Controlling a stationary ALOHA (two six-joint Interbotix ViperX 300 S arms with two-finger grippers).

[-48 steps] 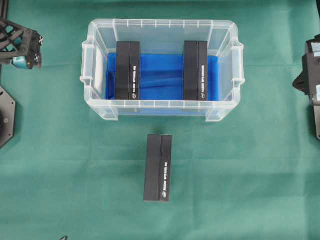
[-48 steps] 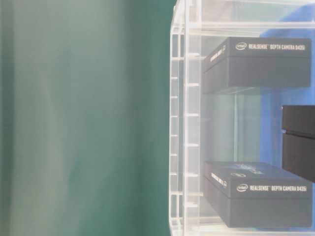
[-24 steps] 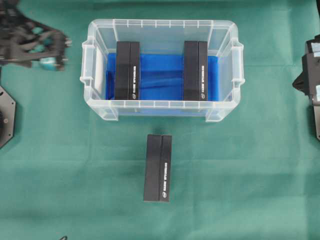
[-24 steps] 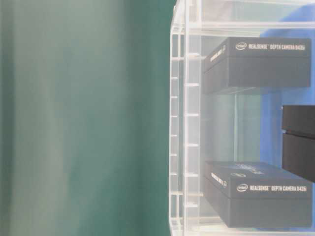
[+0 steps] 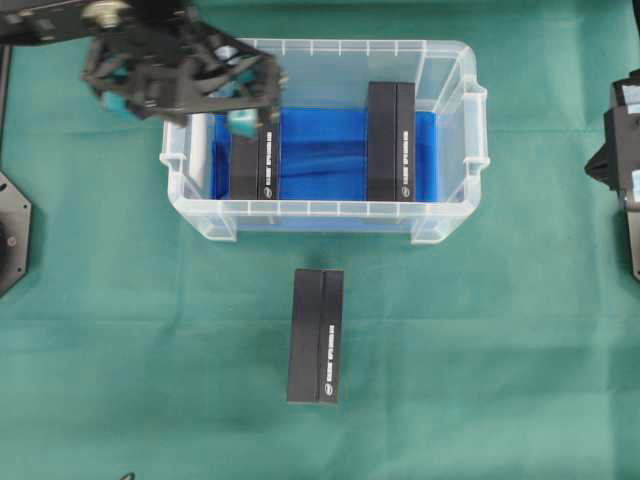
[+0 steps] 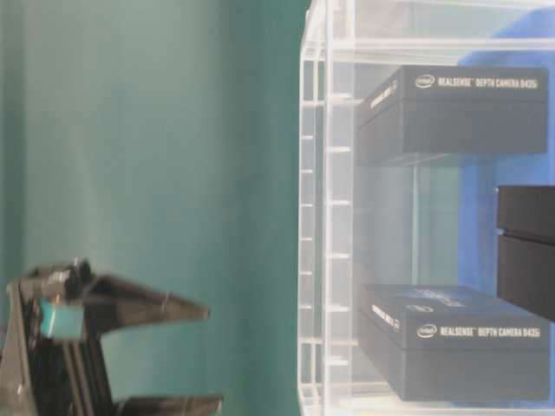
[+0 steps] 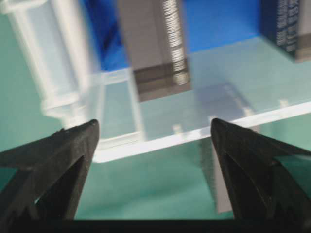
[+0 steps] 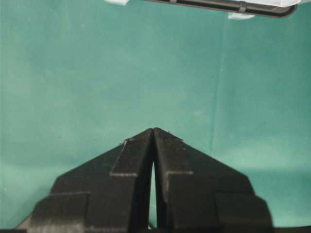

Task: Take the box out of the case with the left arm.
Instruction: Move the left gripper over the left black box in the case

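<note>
My left gripper (image 5: 175,85) hangs over the left end of the case (image 5: 322,208), jaws spread wide and holding nothing. In the overhead view it blurs, and its truss covers the case's top left corner and the upper end of the left box (image 5: 256,160). One teal pad (image 5: 243,124) shows just above that box; whether it touches I cannot tell. From my left wrist camera the two fingertips (image 7: 73,141) frame the case's clear rim, and the box beneath is smeared by blur, its print unreadable.

The left box lies inside the case on the blue cloth (image 5: 322,150), near the left wall. The right box (image 5: 391,140) lies well apart from it, near the right wall. A third box (image 5: 316,335) rests outside on the green worktop (image 5: 500,350), just in front of the case.

In the table-level view only part of my left gripper enters at the lower left, cut by the frame's edge.

At the far right my right gripper (image 8: 153,133) sits pressed together, empty, over bare green cloth; overhead it is mostly cropped off.
</note>
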